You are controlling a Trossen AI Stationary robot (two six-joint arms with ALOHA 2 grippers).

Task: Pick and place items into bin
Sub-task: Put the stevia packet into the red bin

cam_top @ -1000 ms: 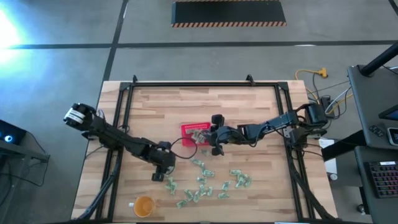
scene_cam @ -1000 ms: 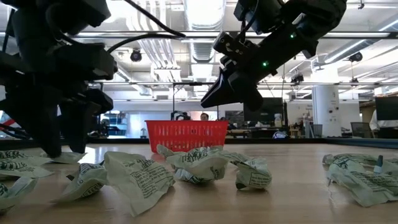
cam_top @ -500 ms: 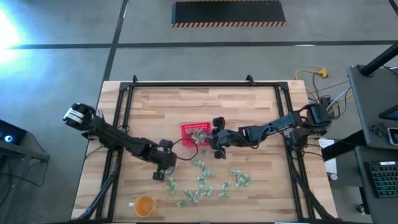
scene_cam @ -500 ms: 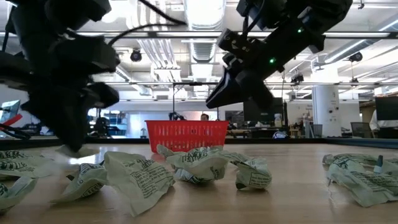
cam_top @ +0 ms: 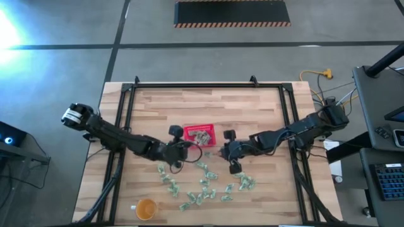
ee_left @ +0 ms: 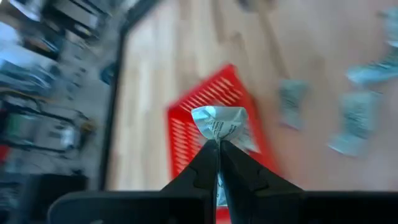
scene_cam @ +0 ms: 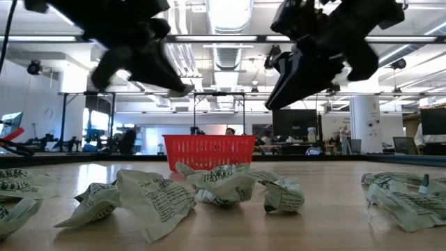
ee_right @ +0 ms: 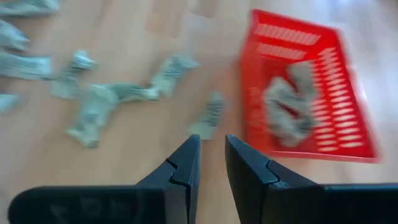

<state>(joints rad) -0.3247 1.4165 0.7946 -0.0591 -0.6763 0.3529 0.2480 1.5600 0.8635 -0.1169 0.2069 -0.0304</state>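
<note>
Your left gripper (ee_left: 217, 146) is pinched tight on one packet (ee_left: 219, 122). It hangs just left of the red basket (cam_top: 199, 129), near the middle of the table (cam_top: 252, 107). A few packets already lie inside the basket. Your right gripper (ee_right: 211, 155) has its fingers a little apart and holds nothing, just right of the basket. More packets (cam_top: 203, 184) lie scattered on the table in front of it.

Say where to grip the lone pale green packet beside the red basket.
Pinch the crinkly pale green wrapped packet across its narrow middle, straight down from above: it lies flat and elongated on the wooden table, apart from the red mesh plastic basket. The open right tool hangs nearby.
</note>
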